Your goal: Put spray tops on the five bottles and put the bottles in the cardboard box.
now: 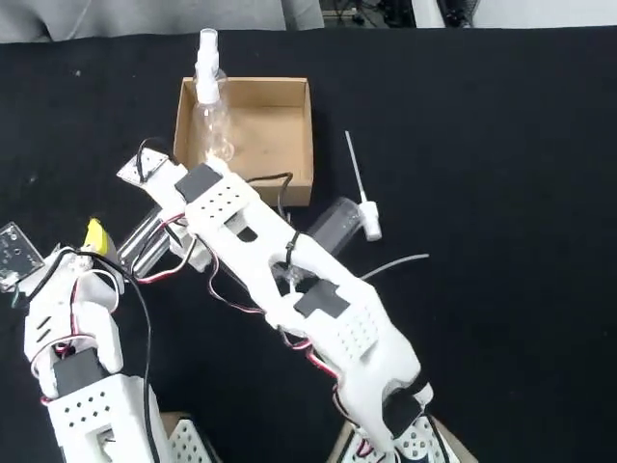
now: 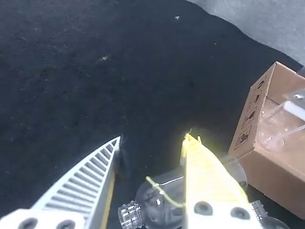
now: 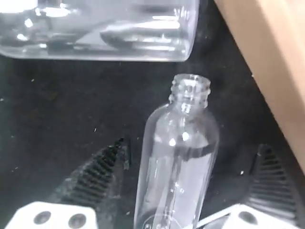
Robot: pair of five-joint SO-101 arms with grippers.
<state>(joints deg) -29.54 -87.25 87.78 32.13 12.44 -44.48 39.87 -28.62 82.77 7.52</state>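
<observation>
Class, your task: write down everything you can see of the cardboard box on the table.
The cardboard box is brown, plain card, roughly square, open at the top with no flaps showing. It sits flat on the black table, towards the far side. One outer wall carries small dark printed symbols. Inside, by its left wall, a clear bottle fitted with a white spray top rests tilted, and the top pokes past the far rim.
</observation>
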